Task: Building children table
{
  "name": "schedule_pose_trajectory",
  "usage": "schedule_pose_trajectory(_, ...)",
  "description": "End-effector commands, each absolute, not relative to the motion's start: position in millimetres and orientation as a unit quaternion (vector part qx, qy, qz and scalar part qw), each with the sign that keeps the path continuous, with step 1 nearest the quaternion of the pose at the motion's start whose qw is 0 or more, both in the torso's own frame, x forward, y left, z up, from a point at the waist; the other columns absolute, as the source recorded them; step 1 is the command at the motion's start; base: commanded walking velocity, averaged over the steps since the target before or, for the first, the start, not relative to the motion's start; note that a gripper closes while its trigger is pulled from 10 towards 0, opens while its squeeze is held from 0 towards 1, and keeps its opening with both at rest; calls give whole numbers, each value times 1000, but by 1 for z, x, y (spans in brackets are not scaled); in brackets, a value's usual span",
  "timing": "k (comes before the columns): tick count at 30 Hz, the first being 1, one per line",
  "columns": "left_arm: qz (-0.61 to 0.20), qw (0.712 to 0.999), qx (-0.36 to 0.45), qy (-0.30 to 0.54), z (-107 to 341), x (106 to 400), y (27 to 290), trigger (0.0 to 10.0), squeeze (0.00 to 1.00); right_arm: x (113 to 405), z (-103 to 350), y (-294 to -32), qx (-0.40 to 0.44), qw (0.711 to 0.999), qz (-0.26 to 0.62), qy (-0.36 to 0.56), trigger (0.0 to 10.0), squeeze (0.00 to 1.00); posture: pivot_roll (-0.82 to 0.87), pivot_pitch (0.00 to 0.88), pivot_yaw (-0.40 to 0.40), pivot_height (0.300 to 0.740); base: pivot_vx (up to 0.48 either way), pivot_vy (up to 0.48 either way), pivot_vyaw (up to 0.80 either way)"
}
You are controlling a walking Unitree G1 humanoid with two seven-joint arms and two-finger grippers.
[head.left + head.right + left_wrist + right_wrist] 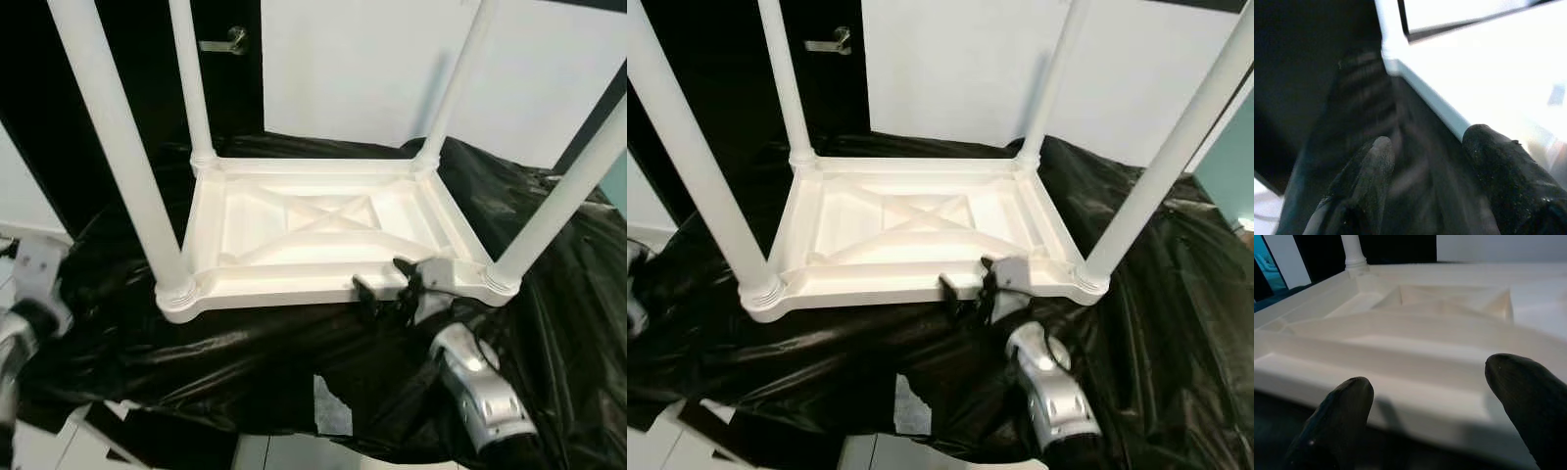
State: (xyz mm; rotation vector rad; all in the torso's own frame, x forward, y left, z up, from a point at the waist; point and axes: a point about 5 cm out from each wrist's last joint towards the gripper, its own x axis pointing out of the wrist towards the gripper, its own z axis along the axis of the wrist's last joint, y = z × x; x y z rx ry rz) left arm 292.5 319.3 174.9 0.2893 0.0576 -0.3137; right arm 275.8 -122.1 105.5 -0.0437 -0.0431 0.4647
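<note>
The white plastic children's table [313, 235] lies upside down on a counter draped in crinkled black plastic sheeting [245, 362], its flat top pressed into the sheet and its ribbed underside facing up, which is the sensible way to have it while legs go in. That underside is a shallow moulded tray with a raised rim and crossed stiffening ribs [313, 217] running corner to corner, smooth and slightly glossy. All four round legs [113, 147] stand up from ringed sockets at the corners, plain white tubes that lean outward a little as they rise, so the assembly looks close to done; what remains is probably seating or checking them, or turning the table over. The right tool [384, 279] sits at the near rim of the table, toward the near right corner, its two black fingers [1342, 416] spread with the rim edge just ahead of them and nothing pinched between, likely placed to steady or grip the edge. The left tool [1425, 166] hangs low off the near left side, its fingers also spread and empty, over the dark sheeting. Behind stand a pale wall and a dark door with a metal handle [227, 42].
</note>
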Motion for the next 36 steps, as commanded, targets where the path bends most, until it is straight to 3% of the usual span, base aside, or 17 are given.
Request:
schedule_pose_trajectory(1, -130, 981, 142, 35, 167, 303, 317, 10000, 0, 270, 108, -126, -21, 972, 233, -17, 10000, 0, 37, 0, -37, 740, 0, 0, 0)
schedule_pose_trajectory(10, -98, 991, 95, -6, 177, 346, 293, 10000, 0, 235, 102, -131, -30, 965, 258, 15, 10000, 0, -45, 0, 8, 740, 0, 0, 0)
schedule_pose_trajectory(15, -141, 987, 71, -28, 182, 356, 272, 10000, 0, 222, 96, -140, -27, 970, 239, 38, 10000, 0, -74, 0, 17, 740, 0, 0, 0)
schedule_pose_trajectory(18, -209, 975, 33, -63, 185, 362, 250, 10000, 0, 223, 91, -147, -11, 981, 187, 56, 10000, 0, -84, 0, 21, 740, 0, 0, 0)
schedule_pose_trajectory(27, -318, 940, -47, -111, 185, 352, 235, 10000, 0, 241, 86, -158, 10, 993, 101, 65, 10000, 0, -61, 0, 3, 740, 0, 0, 0)
schedule_pose_trajectory(30, -397, 906, -94, -115, 179, 333, 226, 10000, 0, 250, 85, -159, 15, 994, 79, 69, 10000, 0, -45, 0, -12, 740, 0, 0, 0)
schedule_pose_trajectory(36, -460, 867, -144, -126, 177, 306, 216, 10000, 0, 257, 83, -160, 23, 995, 62, 73, 10000, 0, -25, 0, -29, 740, 0, 0, 0)
